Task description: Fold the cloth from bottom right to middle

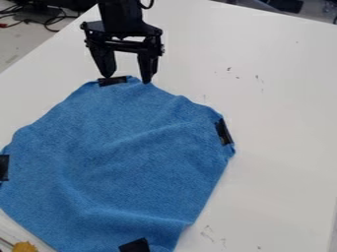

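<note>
My gripper (127, 78) hangs at the upper left, over the top edge of the blue cloth (125, 147). Its two fingers are spread apart and point down, with nothing held between them; one tip is by the black tape (113, 80) at the cloth's top corner, the other just right of it. The cloth lies spread out with soft wrinkles across its middle. Black patches also mark its right corner (223, 132), its left corner (4, 168) and its bottom corner (135, 245). Whether the fingertips touch the cloth, I cannot tell.
The white table (276, 98) extends to the right of the cloth and behind it. A small yellow-orange object (25, 247) is at the bottom left. Dark cables (46, 19) lie beyond the table's edge at the upper left.
</note>
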Available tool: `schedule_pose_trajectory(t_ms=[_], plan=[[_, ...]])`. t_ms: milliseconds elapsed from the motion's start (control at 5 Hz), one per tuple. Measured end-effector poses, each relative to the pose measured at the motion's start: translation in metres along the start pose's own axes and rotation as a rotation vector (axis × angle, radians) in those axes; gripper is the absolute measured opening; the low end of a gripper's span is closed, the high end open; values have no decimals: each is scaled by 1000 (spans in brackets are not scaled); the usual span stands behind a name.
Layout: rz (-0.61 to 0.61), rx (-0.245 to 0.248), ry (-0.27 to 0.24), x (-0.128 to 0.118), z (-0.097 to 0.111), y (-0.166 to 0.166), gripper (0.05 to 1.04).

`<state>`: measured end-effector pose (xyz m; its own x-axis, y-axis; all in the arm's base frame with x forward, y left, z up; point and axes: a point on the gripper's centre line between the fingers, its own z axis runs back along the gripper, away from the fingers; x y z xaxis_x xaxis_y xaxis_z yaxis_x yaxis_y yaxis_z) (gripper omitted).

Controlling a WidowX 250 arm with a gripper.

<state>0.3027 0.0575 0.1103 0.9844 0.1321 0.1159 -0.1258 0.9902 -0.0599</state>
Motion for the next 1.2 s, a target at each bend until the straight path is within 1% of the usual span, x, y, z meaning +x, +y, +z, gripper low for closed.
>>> schedule_pose_trajectory(t_ms=[200, 400, 600, 800, 1000, 1200], plan=[[16, -2, 27, -3, -8, 0, 999], [52, 1, 57, -26, -15, -9, 999], [103, 18, 29, -48, -14, -23, 999], [167, 31, -30, -82, -23, -43, 999], [226, 35, -101, -116, -44, -52, 999], [220, 61, -164, -146, -68, -63, 999]])
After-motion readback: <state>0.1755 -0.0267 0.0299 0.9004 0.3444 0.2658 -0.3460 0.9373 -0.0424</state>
